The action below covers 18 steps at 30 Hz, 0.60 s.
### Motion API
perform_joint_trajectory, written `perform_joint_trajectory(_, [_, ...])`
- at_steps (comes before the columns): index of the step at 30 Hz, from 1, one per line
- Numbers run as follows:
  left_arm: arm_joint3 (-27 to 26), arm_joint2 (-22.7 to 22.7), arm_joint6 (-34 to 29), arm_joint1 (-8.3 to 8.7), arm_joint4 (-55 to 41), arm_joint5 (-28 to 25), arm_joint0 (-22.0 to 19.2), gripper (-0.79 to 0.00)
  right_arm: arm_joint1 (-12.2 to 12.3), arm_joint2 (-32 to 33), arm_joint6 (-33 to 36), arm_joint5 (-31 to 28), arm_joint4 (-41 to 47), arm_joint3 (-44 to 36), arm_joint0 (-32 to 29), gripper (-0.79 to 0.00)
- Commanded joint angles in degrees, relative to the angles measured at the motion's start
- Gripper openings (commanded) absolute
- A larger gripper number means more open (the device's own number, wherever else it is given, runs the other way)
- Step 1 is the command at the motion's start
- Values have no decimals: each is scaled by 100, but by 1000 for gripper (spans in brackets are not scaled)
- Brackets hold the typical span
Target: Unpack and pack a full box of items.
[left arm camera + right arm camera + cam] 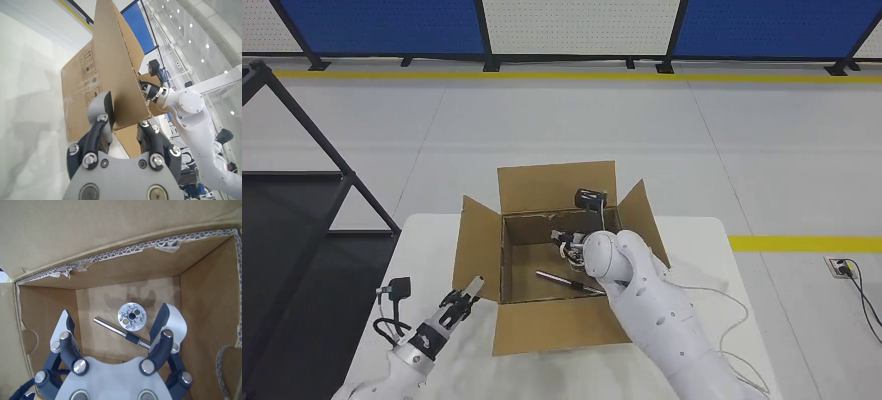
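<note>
The cardboard box [542,190] stands open on the white table [427,270] with its four flaps turned up and outward. The right gripper [115,310] is down inside it, above the floor near the far wall; its fingers [170,317] are spread wide and hold nothing.

Two metal things lie on the box floor beneath it: a round disc [132,319] with cut-outs and a centre hole, lying flat; and a slim shiny rod [121,331] with a dark band near its middle, lying slantwise just beside the disc. From the right wrist view the rod's edge looks to touch the disc's rim, though I cannot be sure. In the top view the rod [564,280] runs across the floor towards the right arm's side, and the right gripper [564,243] sits over the spot beyond it.

The left gripper [470,291] is outside the box, at the near corner of the left flap. In the left wrist view its claw [128,106] stands apart — one finger [98,106] on the flap's outer face, the other partly hidden behind the cardboard; so the flap's edge lies between them. Whether either pad touches the cardboard I cannot tell.

A white cable [712,300] trails on the table past the right arm; a dark rack [292,200] stands off the table's left side.
</note>
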Motion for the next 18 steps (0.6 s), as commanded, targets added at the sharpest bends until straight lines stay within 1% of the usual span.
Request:
perform_joint_trajectory(1, [-4, -20, -39, 1, -70, -37, 13, -785, 21, 31, 70, 4, -57, -106, -54, 0])
perform_joint_trajectory(9, [-19, -196, -358, 25, -337, -180, 53, -785, 66, 106, 265, -16, -221, -347, -177, 0])
perform_joint_trajectory(18, [24, -372, -638, 53, -560, -253, 93, -785, 69, 114, 413, -54, -326, -375, -189, 0])
